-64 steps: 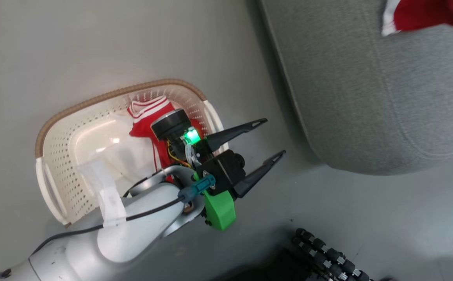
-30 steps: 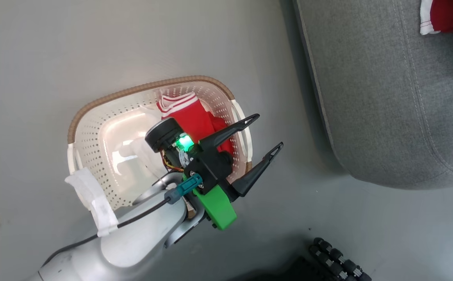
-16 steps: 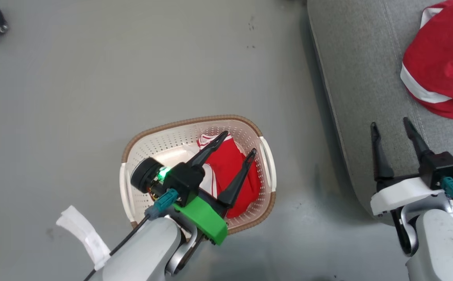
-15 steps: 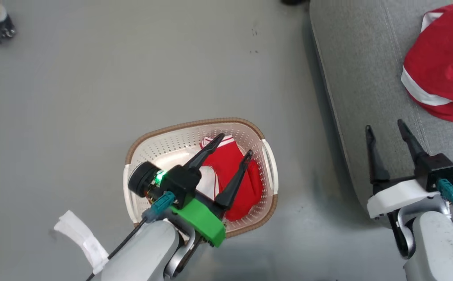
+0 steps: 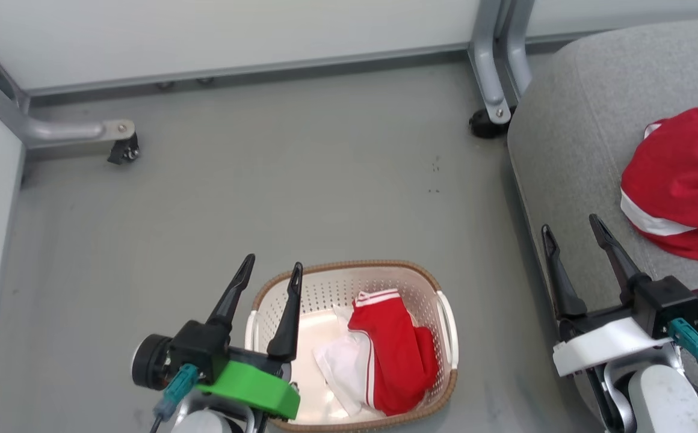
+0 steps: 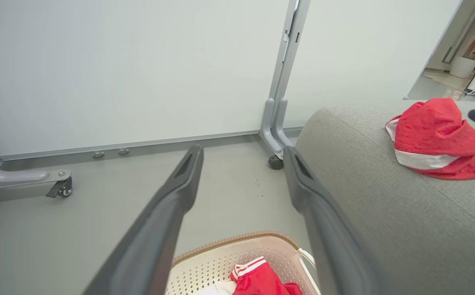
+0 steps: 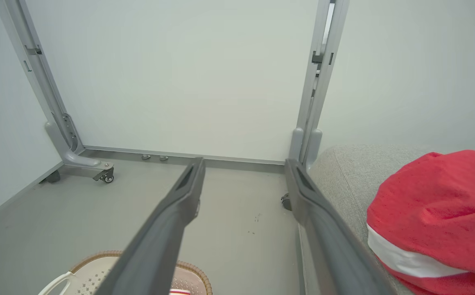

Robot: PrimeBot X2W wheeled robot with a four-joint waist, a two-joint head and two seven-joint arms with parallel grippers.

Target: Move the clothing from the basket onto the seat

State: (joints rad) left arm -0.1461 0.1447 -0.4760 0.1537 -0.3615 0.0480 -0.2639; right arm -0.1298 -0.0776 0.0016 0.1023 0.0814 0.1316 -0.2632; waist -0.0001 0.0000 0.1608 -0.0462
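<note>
- Grey floor (image 5: 265, 198) with small dark specks (image 5: 434, 177), ahead of the left gripper's fingers (image 5: 231, 297).
- Left caster leg (image 5: 123, 147), ahead-left of them.
- Second caster (image 5: 485, 123), ahead-left of the right gripper's fingers (image 5: 556, 273).
- White partition panels (image 7: 180, 73), far beyond the fingertips.

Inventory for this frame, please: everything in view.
floor: one, grey, below everything
basket: one, cream-white, brown rim, on the floor
seat: one, grey, right of basket
garment in basket: one, red and white, its right half
garment on seat: one, red, white band, seat top
partition panels: several, white, back and left
partition legs: two, grey, on castors, at back
left gripper: one, dark, open, over basket's left side
right gripper: one, dark, open, over seat's left edge
</note>
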